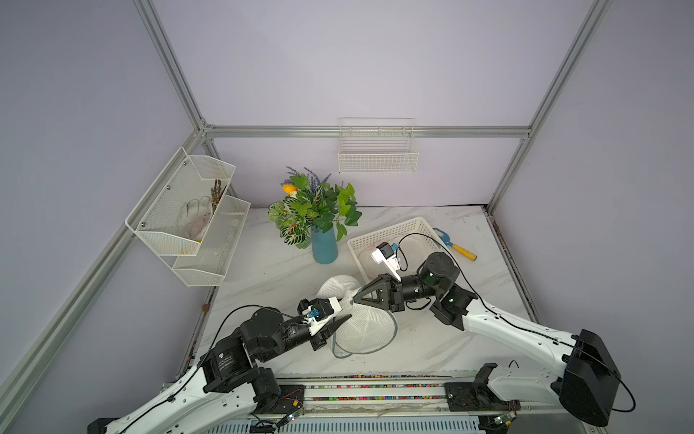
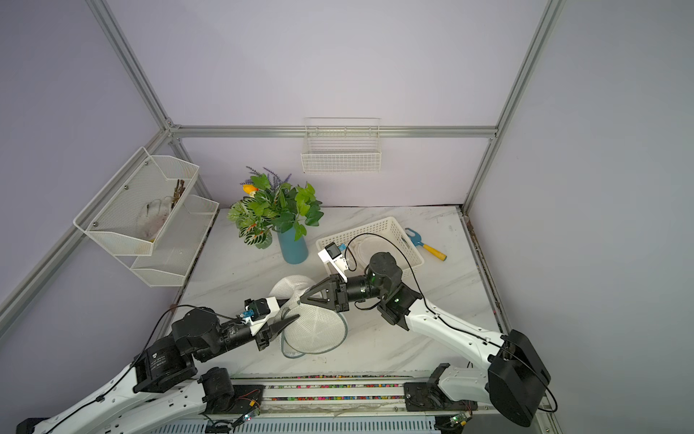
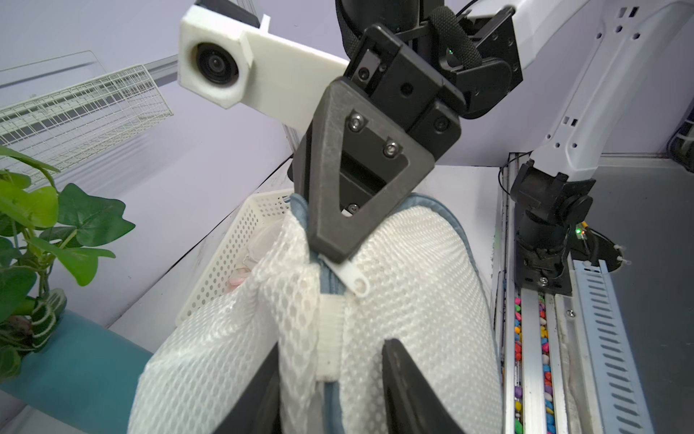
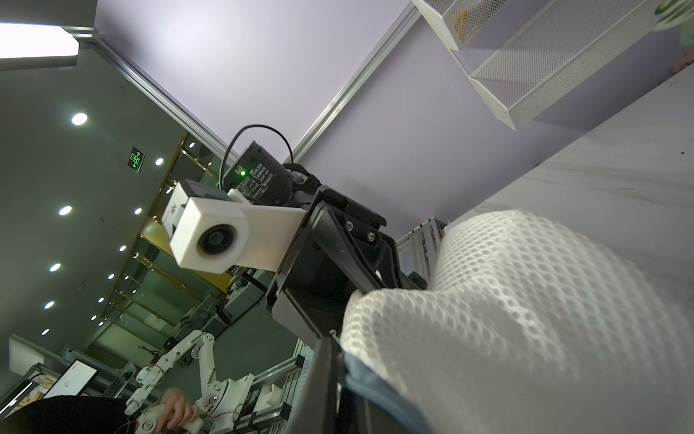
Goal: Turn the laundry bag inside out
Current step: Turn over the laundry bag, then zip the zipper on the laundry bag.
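Note:
The laundry bag is white mesh with blue-grey trim and hangs from my right gripper over the middle of the table in both top views. My right gripper comes from the right and is shut on the trimmed edge at the bag's top, next to the white zipper pull. In the right wrist view the trim is pinched in the right gripper. My left gripper reaches in from the left. Its fingers are still apart, closing on a raised mesh fold holding the zipper seam.
A white perforated basket stands just behind the right arm, with a blue and yellow tool beside it. A teal vase of plants stands behind the bag. A mesh shelf hangs on the left wall and a wire basket on the back wall.

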Motion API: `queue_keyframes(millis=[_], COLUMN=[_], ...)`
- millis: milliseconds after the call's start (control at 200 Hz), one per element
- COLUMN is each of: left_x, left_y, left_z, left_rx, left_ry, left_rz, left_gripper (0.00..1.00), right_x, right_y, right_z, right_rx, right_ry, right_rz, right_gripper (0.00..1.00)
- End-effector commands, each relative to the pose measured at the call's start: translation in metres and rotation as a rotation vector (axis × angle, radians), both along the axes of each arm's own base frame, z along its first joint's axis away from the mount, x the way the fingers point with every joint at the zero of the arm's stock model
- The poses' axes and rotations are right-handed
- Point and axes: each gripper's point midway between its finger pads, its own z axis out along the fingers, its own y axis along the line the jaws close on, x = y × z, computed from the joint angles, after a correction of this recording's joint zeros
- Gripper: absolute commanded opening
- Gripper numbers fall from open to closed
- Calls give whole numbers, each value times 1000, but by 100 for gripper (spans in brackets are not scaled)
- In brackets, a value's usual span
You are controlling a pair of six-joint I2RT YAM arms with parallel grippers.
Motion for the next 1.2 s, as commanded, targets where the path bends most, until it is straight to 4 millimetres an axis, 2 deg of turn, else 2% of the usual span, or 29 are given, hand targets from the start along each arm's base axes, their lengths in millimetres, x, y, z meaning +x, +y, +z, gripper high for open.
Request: queue_keyframes(millis=[0,135,275,435,520,565,605,635,685,745,845,910,1020,1100,1195], left_x=[-3,-5,-5,-5,-2,2,8,14,25,44,60,62,65,66,66], left_y=[-4,-5,-6,-13,-16,-17,-17,-17,-14,-6,-5,-13,-27,-38,-45], left_z=[17,23,25,26,27,28,29,29,27,19,12,11,7,5,2], left_rx=[-84,-114,-122,-111,-107,-114,-121,-123,-119,-108,-89,-84,-82,-79,-83], left_ry=[2,-5,0,10,14,19,29,45,68,113,177,205,240,261,283], left_rz=[-24,-39,-41,-63,-56,-39,-9,22,90,216,312,307,281,252,233], left_gripper=[40,31,27,9,2,0,0,0,0,0,0,0,0,0,0], right_x=[-1,1,2,5,16,28,45,59,78,91,86,81,56,38,39], right_y=[3,4,4,5,3,-1,-11,-21,-43,-68,-91,-98,-84,-71,-71], right_z=[16,12,12,9,6,2,-3,-7,-14,-18,-18,-31,-50,-57,-58], right_rx=[45,36,35,23,-2,-37,-91,-134,-217,-308,-399,-468,-511,-503,-466], right_ry=[-47,-47,-42,-42,-48,-52,-51,-57,-79,-140,-290,-349,-524,-701,-816], right_rz=[1,-14,-18,-39,-113,-192,-298,-389,-540,-688,-742,-739,-650,-607,-663], right_gripper=[0,0,0,0,0,15,34,45,55,61,62,60,58,59,55])
